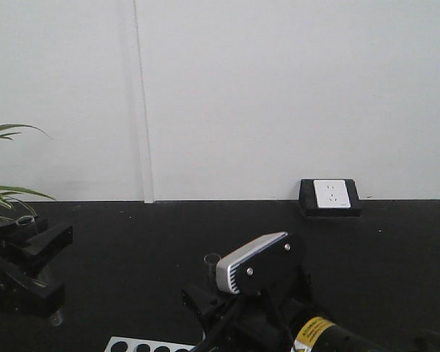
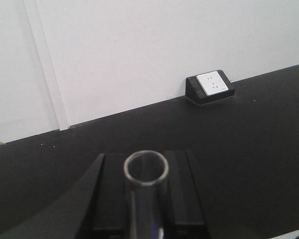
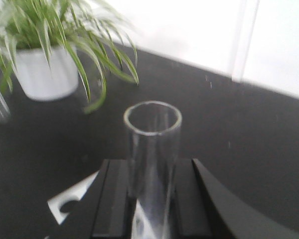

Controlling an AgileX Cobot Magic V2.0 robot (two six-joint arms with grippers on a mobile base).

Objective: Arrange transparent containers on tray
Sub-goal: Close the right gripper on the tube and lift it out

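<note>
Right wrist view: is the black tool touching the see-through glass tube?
Touching. The right wrist view shows the right tool pressing its black fingers against both sides of the slim clear glass test tube.

Front cam: low, faces wall across tabletop. Left wrist cam looks close along left hand, shares socket with front. Right wrist cam, along right hand, faces potted plant.

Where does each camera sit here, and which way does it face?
Front view: behind the arms, facing across the table to the wall; left claw and right arm show.
Left wrist: above the left claw, facing the socket; its fingers hold a tube.
Right wrist: above the right claw, facing the plant; it holds the other tube.
Shared: front and left wrist both show the socket.
</note>
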